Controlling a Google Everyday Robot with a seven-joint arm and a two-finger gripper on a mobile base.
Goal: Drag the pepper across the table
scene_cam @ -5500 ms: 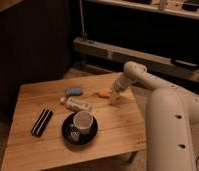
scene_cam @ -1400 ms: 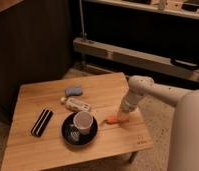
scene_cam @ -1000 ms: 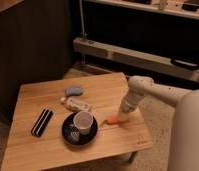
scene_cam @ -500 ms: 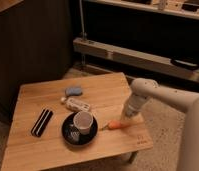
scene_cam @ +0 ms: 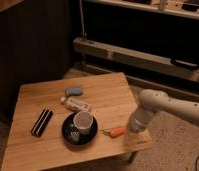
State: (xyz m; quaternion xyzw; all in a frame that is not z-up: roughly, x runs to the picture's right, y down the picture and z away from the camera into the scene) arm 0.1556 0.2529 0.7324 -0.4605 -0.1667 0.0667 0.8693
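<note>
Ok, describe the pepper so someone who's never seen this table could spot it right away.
Start at the wooden table and go to its near right corner, where the robot's tool comes down. The pepper lies flat there, just right of the dark saucer holding a cup. It is the only orange-red thing, slim and tapered, about as long as the cup.

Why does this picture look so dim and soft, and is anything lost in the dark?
Camera view: warm, low light falls on the table; the background shelving sinks into shadow. Everything is slightly blurred, so the gripper beside the pepper near the right edge shows no finger detail. No glare appears.
</note>
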